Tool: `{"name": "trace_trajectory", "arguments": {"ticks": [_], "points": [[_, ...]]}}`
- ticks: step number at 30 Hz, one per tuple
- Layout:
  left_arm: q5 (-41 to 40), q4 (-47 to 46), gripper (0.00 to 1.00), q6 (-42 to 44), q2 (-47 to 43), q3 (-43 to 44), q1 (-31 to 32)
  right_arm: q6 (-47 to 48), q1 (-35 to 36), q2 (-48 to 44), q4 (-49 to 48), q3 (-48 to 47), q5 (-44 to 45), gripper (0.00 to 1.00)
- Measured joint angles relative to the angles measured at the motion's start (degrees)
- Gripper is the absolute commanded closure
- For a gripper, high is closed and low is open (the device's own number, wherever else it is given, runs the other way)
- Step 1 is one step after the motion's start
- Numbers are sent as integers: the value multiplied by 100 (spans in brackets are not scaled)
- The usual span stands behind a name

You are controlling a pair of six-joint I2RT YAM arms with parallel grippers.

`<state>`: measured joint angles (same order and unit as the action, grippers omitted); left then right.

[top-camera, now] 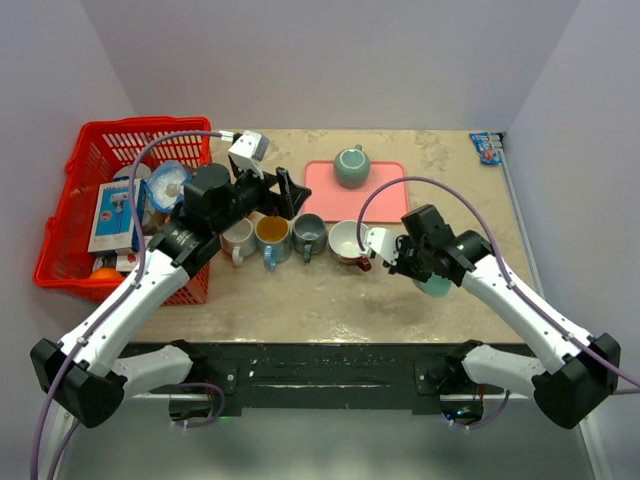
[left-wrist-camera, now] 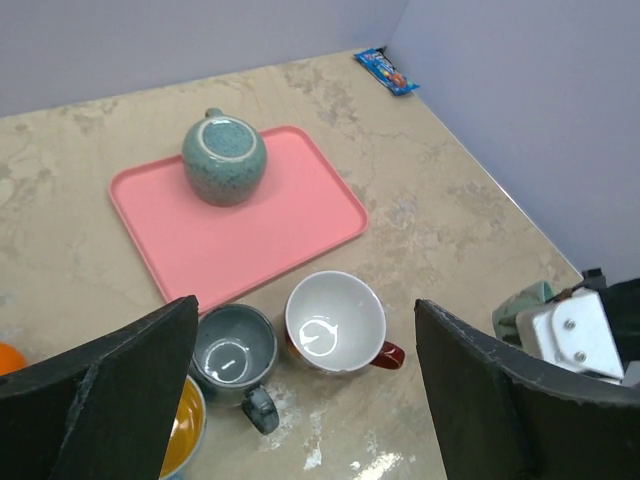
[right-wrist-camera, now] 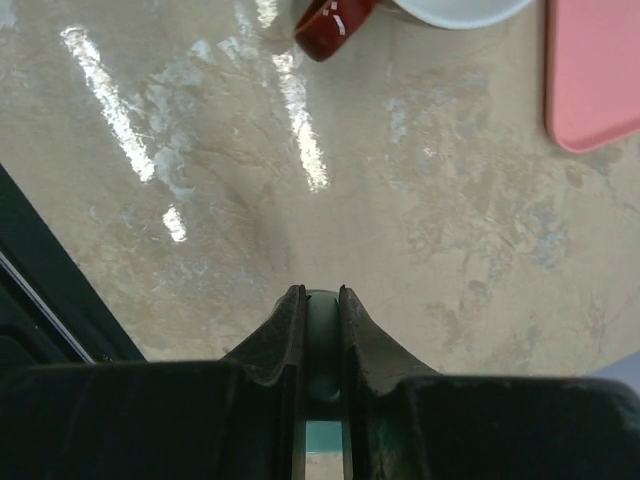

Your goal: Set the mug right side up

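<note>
The teal mug (top-camera: 437,288) is at the near right of the desk (top-camera: 330,290), just to the right of a row of four mugs. Most of it is hidden under the right arm (top-camera: 520,310). I cannot tell which way up it is, or if it sits on the desk. The right fingers (right-wrist-camera: 285,330) are pressed close together and pinch the teal handle of the mug between them. The right arm reaches from its base at the near right corner, in toward the middle of the desk, with the wrist bent down over the mug.

Just left of the teal mug is a white mug with a red handle (top-camera: 347,240). Next in the row come a grey-blue mug (top-camera: 308,232), a mug that is orange inside (top-camera: 271,232) and a pale mug (top-camera: 237,238). All four stand open side up.

Behind the row lies a pink tray (top-camera: 385,190). A green speckled mug (top-camera: 351,167) sits on its far part, bottom side up.

The left arm (top-camera: 140,290) stretches from the near left corner up and to the right. It is high over the left end of the row. The left fingers (left-wrist-camera: 120,390) are spread wide and hold nothing.

A red basket (top-camera: 70,230) full of things is on the left side. A small blue packet (top-camera: 487,148) lies in the far right corner.
</note>
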<state>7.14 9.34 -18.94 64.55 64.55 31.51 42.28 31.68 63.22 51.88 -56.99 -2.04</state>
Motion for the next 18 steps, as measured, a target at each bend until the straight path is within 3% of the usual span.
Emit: {"name": "trace_trajectory", "arguments": {"ticks": [8, 18], "points": [[-313, 221, 6, 227, -109, 118, 0, 529, 433, 750, -258, 131, 131, 100], [-297, 205, 6, 225, -61, 116, 0, 1478, 459, 1611, -1095, 363, 433, 100]]}}
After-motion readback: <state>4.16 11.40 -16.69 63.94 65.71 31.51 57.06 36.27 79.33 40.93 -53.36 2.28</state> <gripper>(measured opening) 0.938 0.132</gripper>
